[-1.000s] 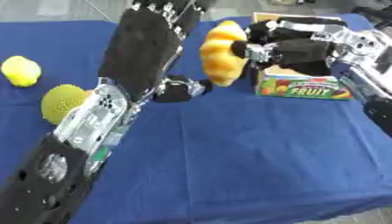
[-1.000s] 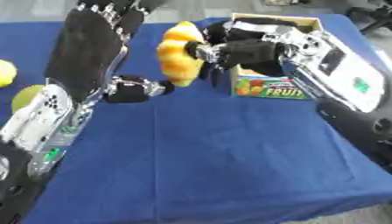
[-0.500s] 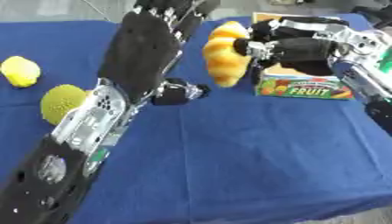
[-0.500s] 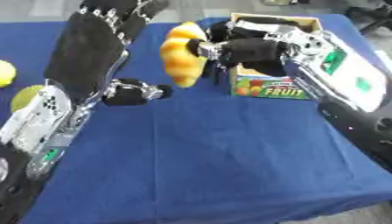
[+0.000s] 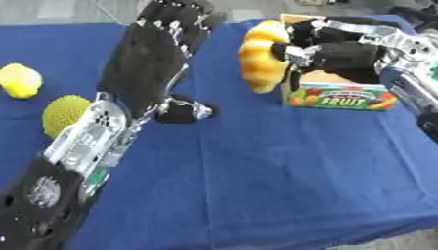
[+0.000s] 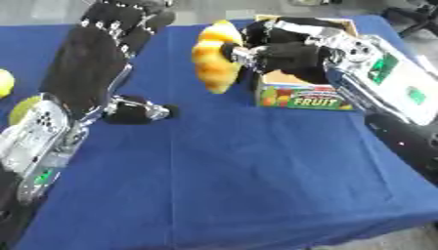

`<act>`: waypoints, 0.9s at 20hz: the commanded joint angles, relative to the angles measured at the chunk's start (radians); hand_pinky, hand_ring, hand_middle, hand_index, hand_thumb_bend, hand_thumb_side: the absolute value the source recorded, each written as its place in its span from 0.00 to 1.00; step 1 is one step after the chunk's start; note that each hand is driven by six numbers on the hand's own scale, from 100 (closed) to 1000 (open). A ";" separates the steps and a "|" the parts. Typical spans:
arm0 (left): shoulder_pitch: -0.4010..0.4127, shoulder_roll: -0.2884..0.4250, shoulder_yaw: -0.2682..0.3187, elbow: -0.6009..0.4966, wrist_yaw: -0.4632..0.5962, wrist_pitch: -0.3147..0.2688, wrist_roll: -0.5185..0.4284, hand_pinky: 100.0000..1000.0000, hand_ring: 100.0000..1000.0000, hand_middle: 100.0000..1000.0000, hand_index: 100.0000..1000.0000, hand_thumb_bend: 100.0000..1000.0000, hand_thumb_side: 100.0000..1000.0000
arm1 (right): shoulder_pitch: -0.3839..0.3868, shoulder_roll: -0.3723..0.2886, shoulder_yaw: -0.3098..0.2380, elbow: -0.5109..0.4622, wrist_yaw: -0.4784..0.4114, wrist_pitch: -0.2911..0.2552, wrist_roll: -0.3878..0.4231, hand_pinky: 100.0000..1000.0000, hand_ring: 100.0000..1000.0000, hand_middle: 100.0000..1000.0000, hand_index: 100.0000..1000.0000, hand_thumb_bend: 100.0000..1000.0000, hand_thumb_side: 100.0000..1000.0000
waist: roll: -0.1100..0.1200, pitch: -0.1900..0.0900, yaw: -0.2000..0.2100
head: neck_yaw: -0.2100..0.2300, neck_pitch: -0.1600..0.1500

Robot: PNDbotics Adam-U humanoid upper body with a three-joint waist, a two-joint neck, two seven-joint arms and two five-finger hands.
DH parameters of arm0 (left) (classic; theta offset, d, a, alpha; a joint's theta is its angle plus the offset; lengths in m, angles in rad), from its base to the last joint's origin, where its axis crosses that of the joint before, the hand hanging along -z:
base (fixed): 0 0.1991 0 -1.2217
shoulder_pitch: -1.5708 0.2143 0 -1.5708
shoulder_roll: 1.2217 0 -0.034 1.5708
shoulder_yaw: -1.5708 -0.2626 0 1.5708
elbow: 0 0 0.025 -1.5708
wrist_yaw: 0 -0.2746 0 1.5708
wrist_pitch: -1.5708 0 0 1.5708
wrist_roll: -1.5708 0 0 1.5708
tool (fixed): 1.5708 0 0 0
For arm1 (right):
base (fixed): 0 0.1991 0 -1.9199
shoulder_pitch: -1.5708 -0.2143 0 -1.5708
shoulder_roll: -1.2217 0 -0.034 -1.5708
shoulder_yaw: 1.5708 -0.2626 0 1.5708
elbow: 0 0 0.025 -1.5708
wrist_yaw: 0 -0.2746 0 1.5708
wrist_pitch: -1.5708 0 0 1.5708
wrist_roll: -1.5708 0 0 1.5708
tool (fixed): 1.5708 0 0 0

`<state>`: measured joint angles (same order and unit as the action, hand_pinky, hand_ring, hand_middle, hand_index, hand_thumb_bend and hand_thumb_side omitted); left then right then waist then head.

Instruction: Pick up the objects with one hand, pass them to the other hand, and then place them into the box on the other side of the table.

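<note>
A yellow and orange ridged fruit-shaped object hangs above the blue table, held by my right hand, whose fingers curl round its right side. It sits just left of the cardboard box labelled FRUIT, which stands at the back right. My left hand is raised over the table's left half with fingers straight and thumb out, holding nothing, a short gap left of the fruit. A yellow lemon-like object and a yellow-green bumpy ball lie at the far left.
A blue cloth covers the table, whose front edge runs along the bottom right. My left forearm crosses the lower left and partly hides the bumpy ball.
My right hand has kept the fruit next to the box with little shift. The left hand stays open at about the same place.
</note>
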<state>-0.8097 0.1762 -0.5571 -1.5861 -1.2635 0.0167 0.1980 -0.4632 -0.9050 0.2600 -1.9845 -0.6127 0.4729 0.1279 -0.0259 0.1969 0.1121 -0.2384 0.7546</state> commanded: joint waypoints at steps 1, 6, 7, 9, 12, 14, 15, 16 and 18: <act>-0.008 0.045 0.020 -0.031 0.031 0.006 -0.020 0.88 0.80 0.73 0.87 1.00 0.26 | 0.004 -0.050 -0.036 -0.016 -0.011 -0.011 -0.030 0.35 0.47 0.41 0.45 0.00 0.28 | 0.001 -0.009 0.000 | -0.002 -0.007; 0.015 0.123 0.034 -0.062 0.107 0.022 -0.069 0.86 0.78 0.72 0.86 1.00 0.29 | 0.042 -0.074 -0.081 -0.016 -0.039 -0.021 -0.095 0.34 0.47 0.41 0.46 0.00 0.32 | 0.008 -0.007 0.004 | -0.005 -0.015; 0.021 0.140 0.038 -0.071 0.127 0.028 -0.080 0.85 0.78 0.72 0.86 1.00 0.29 | 0.048 -0.080 -0.092 -0.016 -0.043 -0.023 -0.111 0.34 0.47 0.41 0.46 0.00 0.33 | 0.010 -0.006 0.006 | -0.007 -0.016; 0.038 0.179 0.053 -0.094 0.173 0.047 -0.098 0.84 0.77 0.70 0.85 1.00 0.30 | 0.063 -0.093 -0.116 -0.016 -0.057 -0.028 -0.144 0.34 0.47 0.41 0.46 0.00 0.33 | 0.014 -0.004 0.008 | -0.012 -0.020; 0.067 0.241 0.081 -0.137 0.252 0.085 -0.115 0.83 0.75 0.68 0.84 1.00 0.31 | 0.084 -0.115 -0.151 -0.012 -0.077 -0.038 -0.201 0.34 0.47 0.41 0.46 0.00 0.33 | 0.020 0.002 0.012 | -0.018 -0.028; 0.093 0.290 0.108 -0.179 0.312 0.114 -0.110 0.82 0.74 0.65 0.82 1.00 0.34 | 0.099 -0.129 -0.178 0.015 -0.086 -0.046 -0.243 0.34 0.47 0.41 0.46 0.00 0.34 | 0.024 0.006 0.017 | -0.023 -0.034; 0.108 0.314 0.124 -0.204 0.344 0.131 -0.102 0.81 0.72 0.63 0.78 1.00 0.34 | 0.105 -0.137 -0.191 0.038 -0.090 -0.049 -0.263 0.34 0.47 0.41 0.46 0.00 0.32 | 0.026 0.009 0.019 | -0.027 -0.038; 0.124 0.336 0.139 -0.228 0.376 0.150 -0.090 0.80 0.71 0.60 0.74 0.95 0.33 | 0.111 -0.145 -0.203 0.062 -0.092 -0.055 -0.280 0.34 0.47 0.41 0.46 0.00 0.38 | 0.027 0.011 0.022 | -0.031 -0.040; 0.157 0.374 0.162 -0.275 0.442 0.183 -0.060 0.78 0.67 0.56 0.70 0.99 0.32 | 0.123 -0.167 -0.224 0.113 -0.087 -0.074 -0.310 0.34 0.47 0.41 0.46 0.00 0.28 | 0.029 0.015 0.025 | -0.039 -0.046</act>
<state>-0.6437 0.5062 -0.4231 -1.8179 -0.8604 0.1785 0.1245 -0.3335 -1.0187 0.0673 -1.8921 -0.6956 0.4080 -0.1608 -0.0086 0.2128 0.1381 -0.2701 0.7257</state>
